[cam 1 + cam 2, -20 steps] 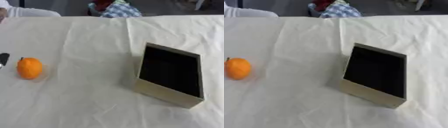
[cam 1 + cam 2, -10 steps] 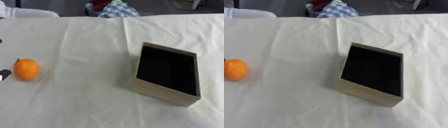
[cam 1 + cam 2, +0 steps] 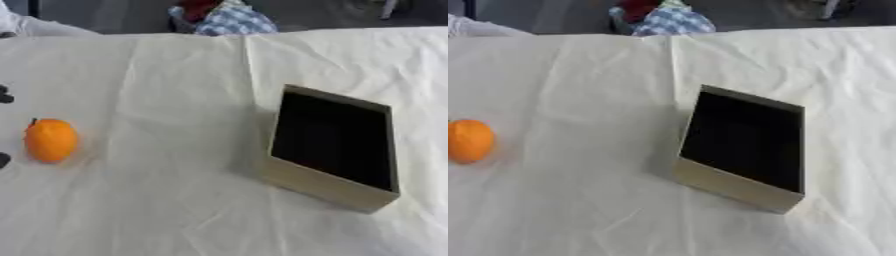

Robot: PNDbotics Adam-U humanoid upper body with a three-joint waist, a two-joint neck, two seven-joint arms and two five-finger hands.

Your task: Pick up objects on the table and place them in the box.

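Flanking orange, left hand fingertips

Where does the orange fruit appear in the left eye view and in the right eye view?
Left eye view: orange fruit near the left edge, at mid-height, on the white cloth.
Right eye view: at the very left edge, partly cut off.
Shared landmark: the open box, right of centre in both views.

1. The fruit lies on the table near its left edge.
2. The box sits right of centre, well apart from the fruit, turned askew.
3. Tips of the left hand show at the left edge, beside the fruit.
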